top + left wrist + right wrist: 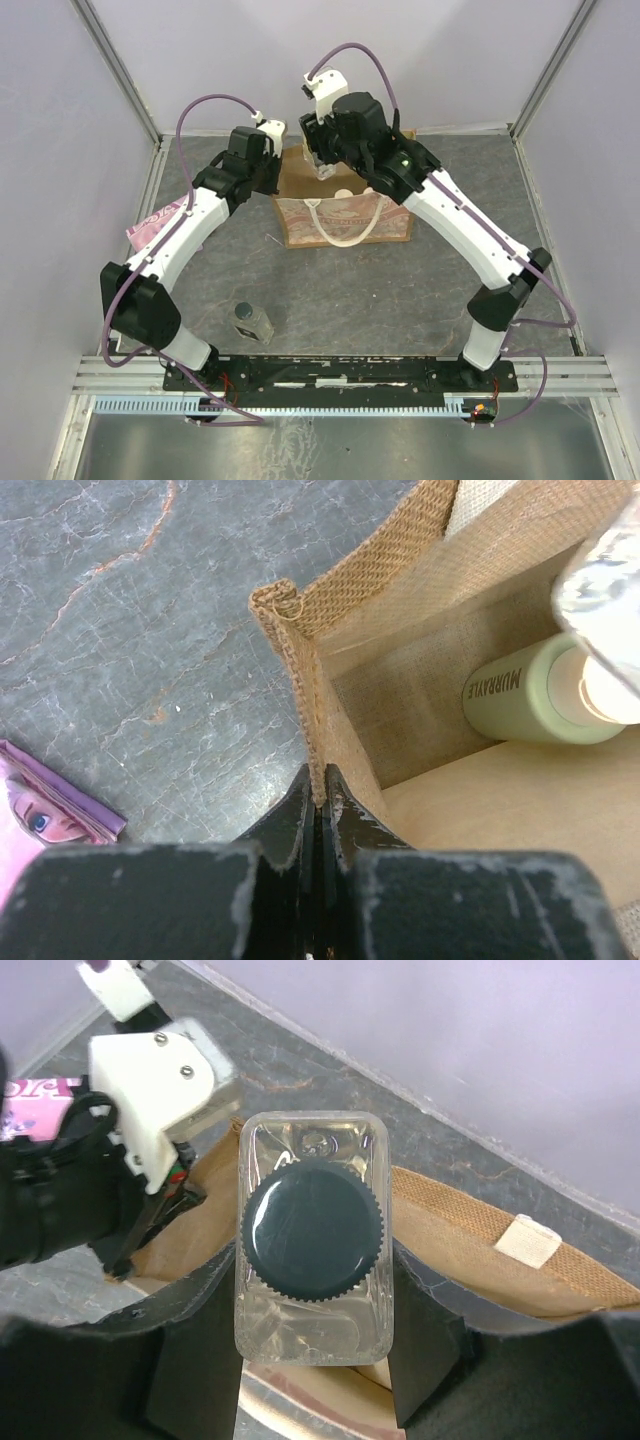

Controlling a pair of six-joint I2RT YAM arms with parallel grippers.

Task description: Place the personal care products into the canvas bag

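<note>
The grey stone-patterned table (400,300) carried the canvas bag (395,222) towards its far side. The bag stood upright with its mouth open, and a cream rope handle (345,235) drooped over its patterned front panel. Both arms reached to it from the near edge, the left to its left end and the right above its opening. The left gripper (320,785) was fully closed, its two black fingers pinching the top edge of the bag's woven side wall (400,570) just below the folded corner seam. The right gripper (312,1300) was partly closed on a clear bottle (312,1225). Its fingers pressed against the two flat sides, and the ribbed black cap faced the wrist camera. That bottle hung between the fingers directly over the bag's open mouth, above the brown rim (470,1240) with its cream tab (528,1240), and close beside the left wrist. Inside the bag, a pale green bottle (520,695) lay on its side on the floor against the far wall, well apart from the left fingers on the rim. A second clear bottle (252,322) with a black cap sat on the table near the left arm's base, away from both grippers. A flat pink packet (150,225) lay at the table's left edge, partly under the left arm.
</note>
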